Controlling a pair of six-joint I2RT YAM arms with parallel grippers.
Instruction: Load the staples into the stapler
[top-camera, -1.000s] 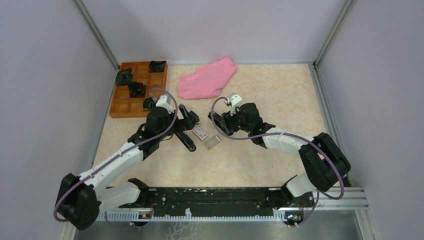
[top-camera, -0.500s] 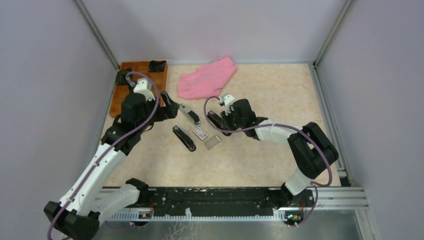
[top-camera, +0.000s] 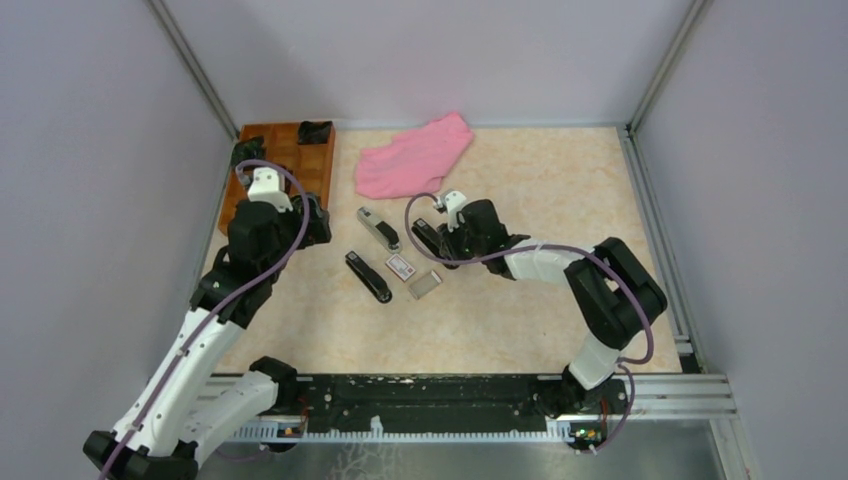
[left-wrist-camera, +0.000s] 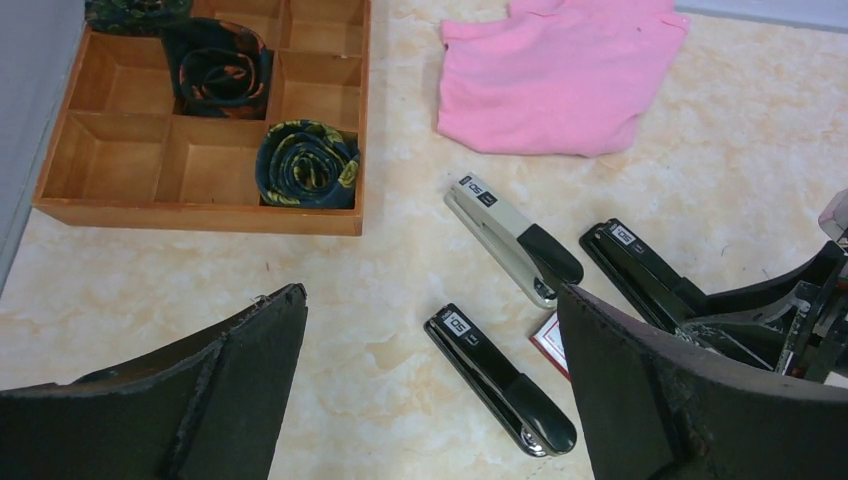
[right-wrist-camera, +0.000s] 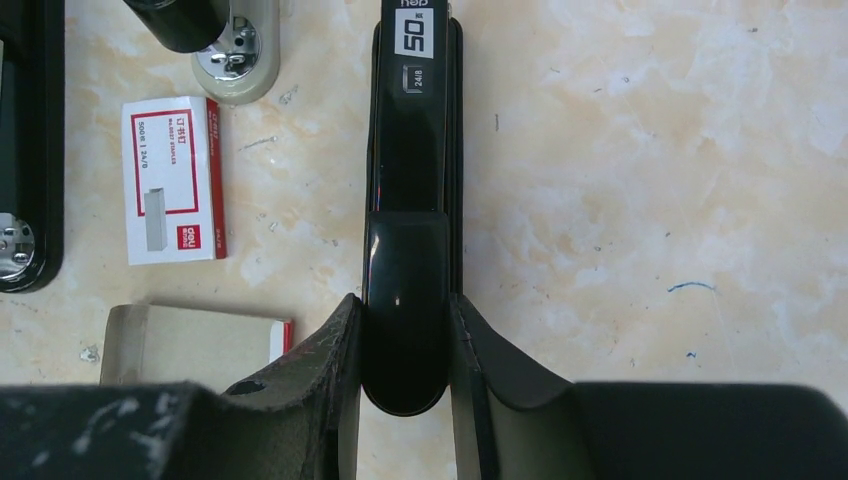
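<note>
Three staplers lie mid-table. My right gripper (top-camera: 437, 240) is shut on the front end of a black stapler (right-wrist-camera: 410, 200), which rests flat on the table. A beige and black stapler (top-camera: 378, 228) and another black stapler (top-camera: 368, 276) lie to its left. A red-and-white staple box (right-wrist-camera: 172, 180) lies between them. Beside it is a flat grey cardboard staple box (right-wrist-camera: 185, 343), also seen in the top view (top-camera: 425, 284). My left gripper (left-wrist-camera: 430, 300) is open and empty. It hovers above and left of the staplers (top-camera: 310, 218).
A wooden compartment tray (top-camera: 232, 215) holding dark rolled ties stands at the back left. A pink cloth (top-camera: 415, 155) lies at the back centre. Grey walls close in both sides and the back.
My left arm has lifted and drawn back to the left, away from the staplers, with its gripper open. My right gripper has come down and closed on the black stapler.
</note>
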